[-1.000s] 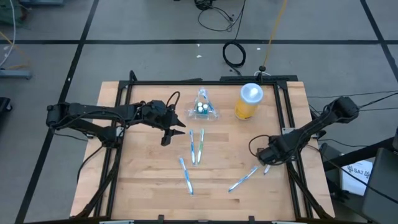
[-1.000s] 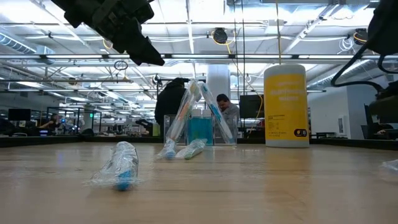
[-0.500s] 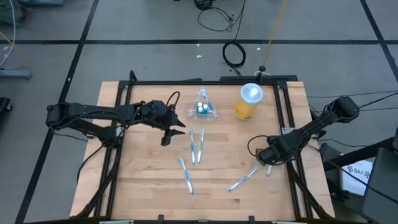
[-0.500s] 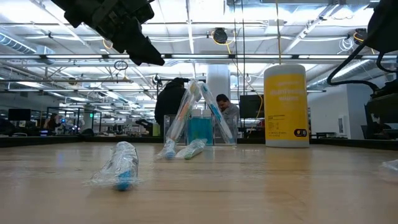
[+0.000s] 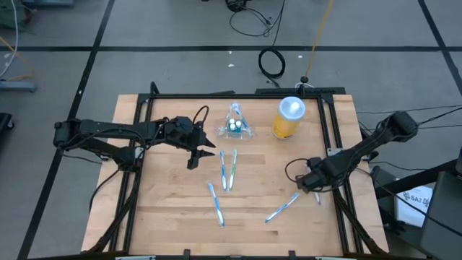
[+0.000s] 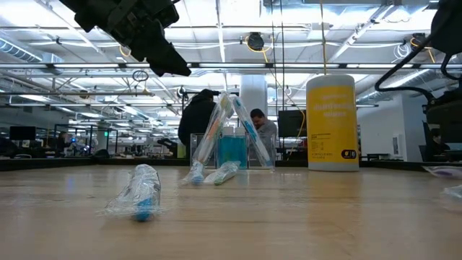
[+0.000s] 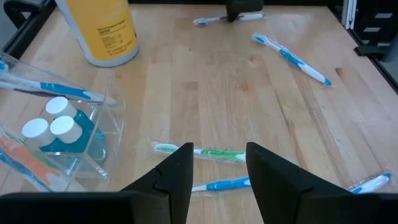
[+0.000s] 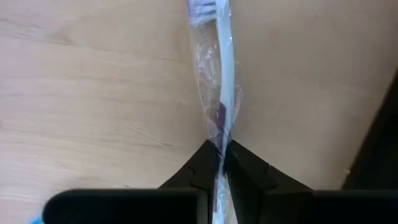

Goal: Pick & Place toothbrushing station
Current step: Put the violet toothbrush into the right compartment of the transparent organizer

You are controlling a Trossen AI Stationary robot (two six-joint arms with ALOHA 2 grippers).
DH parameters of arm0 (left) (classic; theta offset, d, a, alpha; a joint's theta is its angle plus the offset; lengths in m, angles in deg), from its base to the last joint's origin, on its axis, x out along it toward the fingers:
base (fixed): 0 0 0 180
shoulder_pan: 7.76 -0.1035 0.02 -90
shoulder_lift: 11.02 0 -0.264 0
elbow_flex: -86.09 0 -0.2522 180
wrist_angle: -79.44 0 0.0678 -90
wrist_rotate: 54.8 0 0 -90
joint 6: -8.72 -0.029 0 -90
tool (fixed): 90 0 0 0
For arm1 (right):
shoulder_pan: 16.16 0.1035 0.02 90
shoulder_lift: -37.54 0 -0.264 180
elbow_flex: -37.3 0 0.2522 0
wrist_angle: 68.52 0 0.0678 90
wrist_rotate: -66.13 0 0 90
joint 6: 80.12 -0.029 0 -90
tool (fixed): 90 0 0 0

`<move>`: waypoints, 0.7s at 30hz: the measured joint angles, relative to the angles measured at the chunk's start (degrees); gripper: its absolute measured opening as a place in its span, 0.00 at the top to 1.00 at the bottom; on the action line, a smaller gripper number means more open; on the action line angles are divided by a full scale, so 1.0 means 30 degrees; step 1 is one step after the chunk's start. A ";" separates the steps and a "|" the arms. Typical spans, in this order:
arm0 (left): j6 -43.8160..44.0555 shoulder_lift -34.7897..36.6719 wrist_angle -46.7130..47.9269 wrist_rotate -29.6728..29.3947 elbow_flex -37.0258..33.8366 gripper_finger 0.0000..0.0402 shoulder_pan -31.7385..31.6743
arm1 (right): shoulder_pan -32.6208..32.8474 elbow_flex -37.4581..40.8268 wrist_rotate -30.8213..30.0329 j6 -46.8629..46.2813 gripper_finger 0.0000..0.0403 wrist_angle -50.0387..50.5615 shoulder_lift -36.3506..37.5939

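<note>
The toothbrushing station (image 5: 235,127), a clear plastic holder with small bottles and wrapped brushes in it, stands at the far middle of the table; it also shows in the low view (image 6: 232,146) and the left wrist view (image 7: 59,134). My left gripper (image 5: 193,160) hangs open above the wood, left of the station, its fingers (image 7: 177,171) with nothing between them. My right gripper (image 5: 312,186) points down by the table's right edge, shut on a wrapped white toothbrush (image 8: 221,68). My right gripper pinches the wrapped toothbrush's handle (image 8: 219,127) between its two fingers, through the clear wrapper. It comes from above, pointing down, and the fingers lie across the brush. The brush lies level close to the wood; whether it rests on it I cannot tell.
A yellow jar with a white lid (image 5: 289,118) stands right of the station. Several wrapped toothbrushes lie loose on the wood: two side by side (image 5: 228,170), one nearer (image 5: 216,204), one at the near right (image 5: 283,207). A dark frame (image 5: 333,137) edges the table.
My right gripper has rolled about its wrist in place by the table's right edge. The wrapped brush under it has swung a little toward that edge, and one end of it now shows at the low view's right edge. My left arm has kept still.
</note>
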 joint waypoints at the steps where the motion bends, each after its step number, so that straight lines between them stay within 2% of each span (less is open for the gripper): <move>1: 0.0036 0.0000 0.0005 0.0000 0.0000 0.62 0.0000 | 0.0000 -0.0178 -0.0436 0.0177 0.94 0.0007 0.0211; 4: 0.0058 0.0000 0.0000 0.0000 0.0000 0.62 0.0000 | 0.0000 -0.0685 -0.2031 0.0889 0.97 0.0008 0.0911; 10: 0.0058 0.0000 -0.0472 -0.0007 0.0007 0.62 -0.0007 | -0.0054 -0.0941 -0.7458 0.2530 0.96 -0.0812 0.2337; 14: -0.0100 0.0000 -0.0661 -0.0015 0.0007 0.62 -0.0007 | -0.0421 -0.0955 -1.2261 0.4559 0.96 -0.2835 0.2804; 18: -0.0102 0.0000 -0.0699 -0.0015 0.0007 0.62 -0.0001 | -0.1063 -0.0941 -1.5704 0.8710 0.96 -0.7304 0.2792; 21: -0.0160 0.0000 -0.0699 -0.0015 0.0007 0.62 -0.0007 | -0.1777 -0.0515 -1.7693 1.3895 0.96 -1.3326 0.2462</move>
